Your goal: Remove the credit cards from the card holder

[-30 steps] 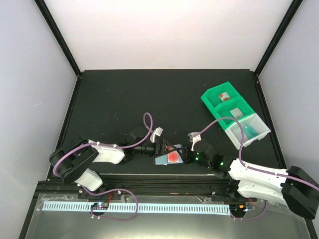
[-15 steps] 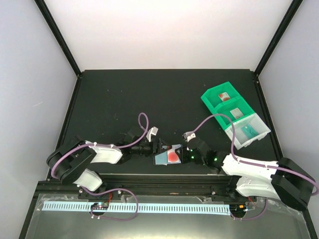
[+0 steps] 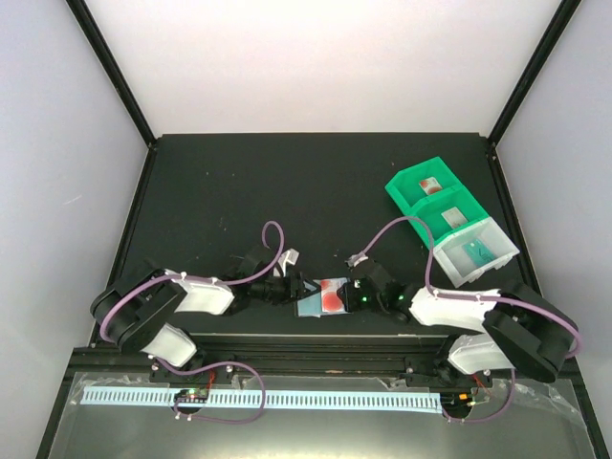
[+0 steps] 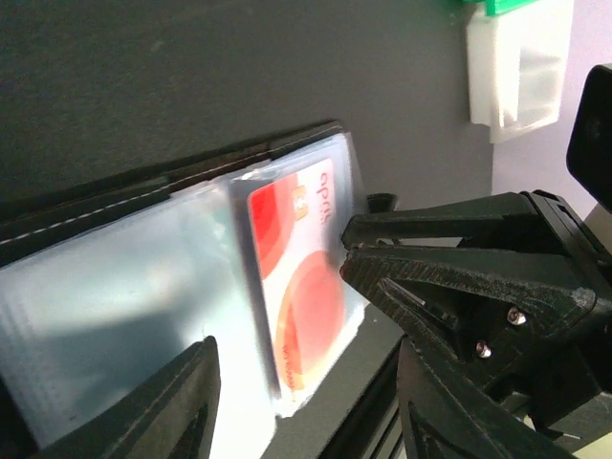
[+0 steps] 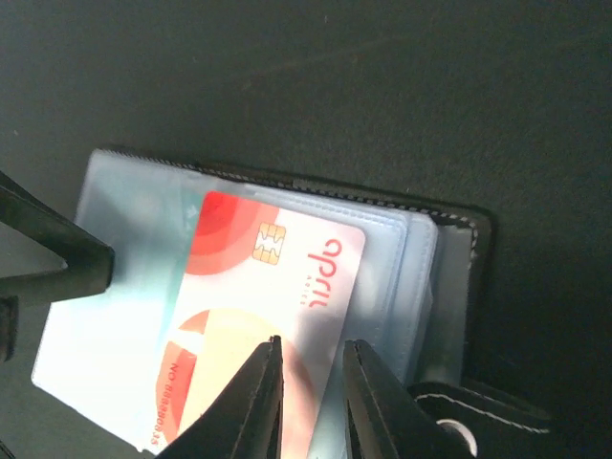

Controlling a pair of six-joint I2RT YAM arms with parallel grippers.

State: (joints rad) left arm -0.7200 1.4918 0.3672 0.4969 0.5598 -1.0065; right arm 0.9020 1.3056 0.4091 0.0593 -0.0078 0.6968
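Observation:
The card holder (image 3: pixel 310 305) lies open near the front edge, its pale blue-grey sleeves (image 4: pixel 115 287) facing up. A red and white credit card (image 5: pixel 273 273) sticks partly out of a sleeve (image 3: pixel 332 297). My right gripper (image 5: pixel 311 387) comes in from the right, jaws a narrow gap apart over the card's edge. In the left wrist view its black tip (image 4: pixel 356 251) touches the red card (image 4: pixel 296 287). My left gripper (image 4: pixel 306 416) is open, its fingers standing either side of the holder's near corner. The holder's black clasp tab (image 5: pixel 459 426) shows beside the right fingers.
A green bin tray (image 3: pixel 418 204) and a clear one (image 3: pixel 459 273) stand at the back right, with a small teal-green item (image 3: pixel 475 251) in the clear tray. The clear tray (image 4: pixel 521 67) also shows in the left wrist view. The table's metal front rail (image 3: pixel 287 339) runs just in front of the holder.
The right arm has folded in and come down onto the card, its jaws narrowing. The left gripper's jaws have closed partway around the holder's left side.

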